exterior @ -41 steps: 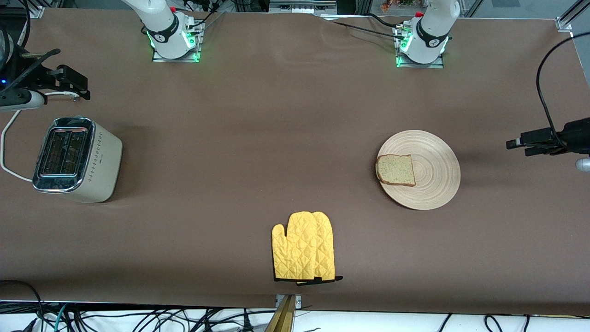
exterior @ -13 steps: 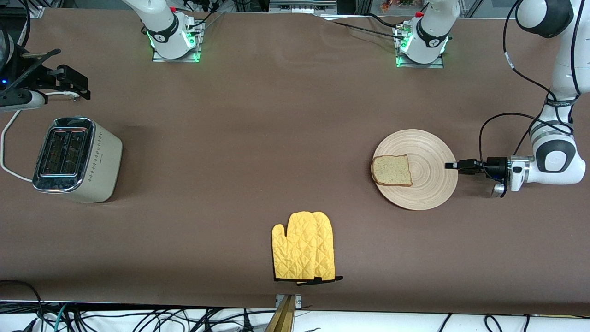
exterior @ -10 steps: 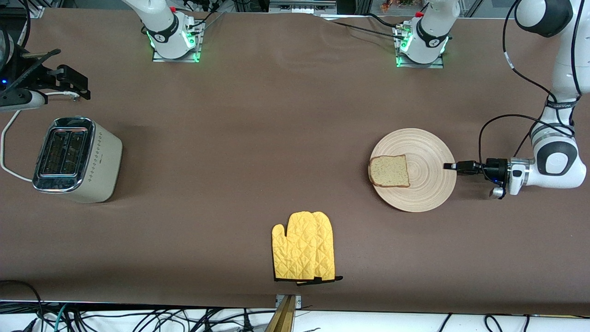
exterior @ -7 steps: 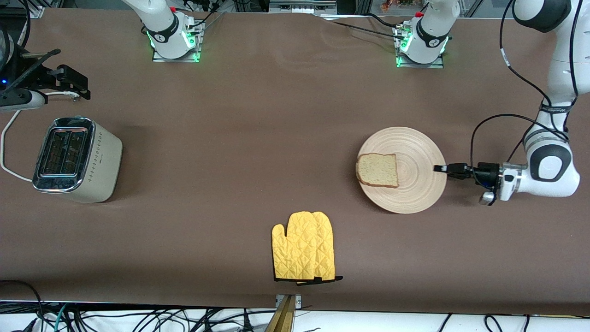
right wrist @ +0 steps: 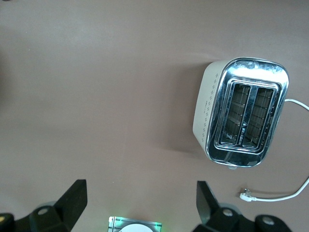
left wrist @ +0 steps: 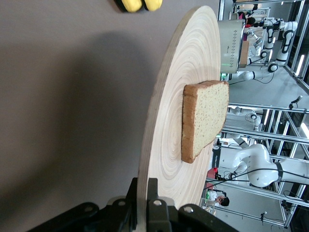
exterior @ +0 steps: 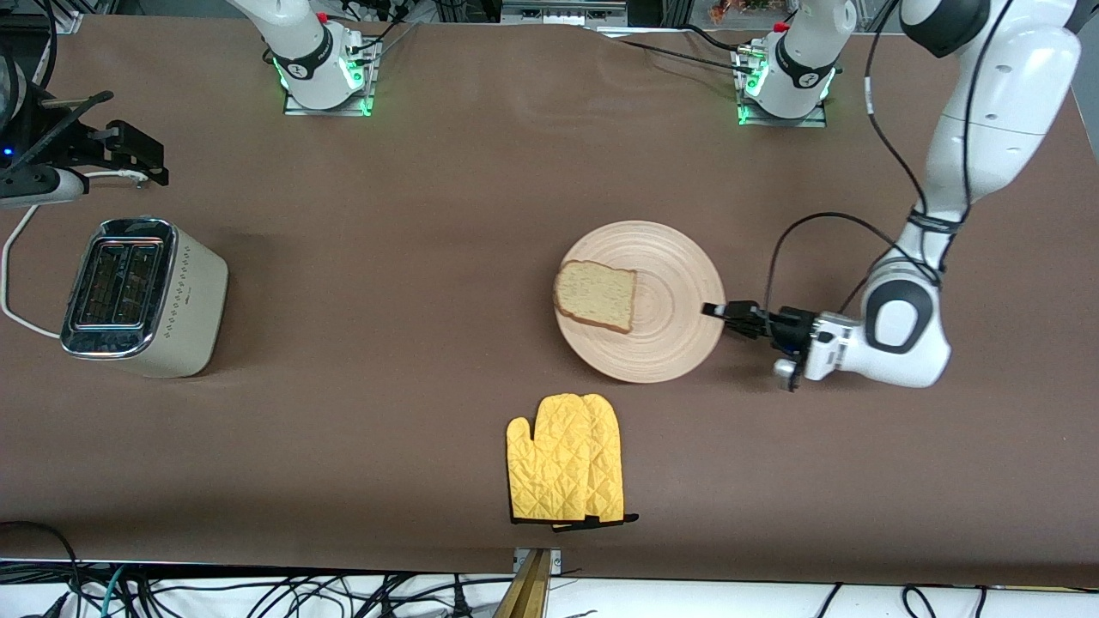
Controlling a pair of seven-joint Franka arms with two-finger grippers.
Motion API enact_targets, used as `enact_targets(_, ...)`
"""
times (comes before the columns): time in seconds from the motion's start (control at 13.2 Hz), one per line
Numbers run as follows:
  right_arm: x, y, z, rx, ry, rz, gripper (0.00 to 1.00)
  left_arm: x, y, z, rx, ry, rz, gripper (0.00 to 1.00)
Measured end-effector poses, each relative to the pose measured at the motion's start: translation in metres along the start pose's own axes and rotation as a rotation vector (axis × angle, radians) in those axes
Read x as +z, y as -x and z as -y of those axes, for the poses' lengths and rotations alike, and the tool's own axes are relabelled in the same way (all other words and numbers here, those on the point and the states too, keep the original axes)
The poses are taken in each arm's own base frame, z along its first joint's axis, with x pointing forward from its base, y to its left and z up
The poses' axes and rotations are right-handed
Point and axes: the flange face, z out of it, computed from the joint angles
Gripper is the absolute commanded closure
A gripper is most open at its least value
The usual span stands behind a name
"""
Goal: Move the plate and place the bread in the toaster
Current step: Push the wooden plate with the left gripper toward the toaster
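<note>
The left claw (exterior: 714, 311), right of frame centre, is clamped on the rim of the plate (exterior: 670, 339), which carries the bread (exterior: 596, 296). The right claw (right wrist: 140, 203) stands spread wide and empty above the tabletop (exterior: 429, 215), near the toaster (exterior: 142, 296) at mid-left.

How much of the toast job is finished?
Done: the left gripper is shut on the plate's rim. In hand: moving the plate, bread riding on it. Left: bread into the toaster. The right gripper waits open above it.
</note>
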Motion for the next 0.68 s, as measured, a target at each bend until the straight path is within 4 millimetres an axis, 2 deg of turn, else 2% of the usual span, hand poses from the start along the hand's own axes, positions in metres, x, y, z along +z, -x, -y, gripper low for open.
enact_targets(0.23, 0.000, 0.000, 0.000, 0.000, 0.000, 0.000, 0.00, 0.059, 0.000, 0.002, -0.035, -0.006, -0.022, 1.00)
enact_targets(0.61, 0.000, 0.000, 0.001, -0.002, 0.000, 0.001, 0.00, 0.131, 0.006, 0.010, -0.058, -0.031, -0.115, 1.00)
enact_targets(0.68, 0.000, 0.000, 0.002, -0.003, 0.000, 0.001, 0.00, 0.141, 0.007, 0.010, -0.062, -0.039, -0.117, 0.71)
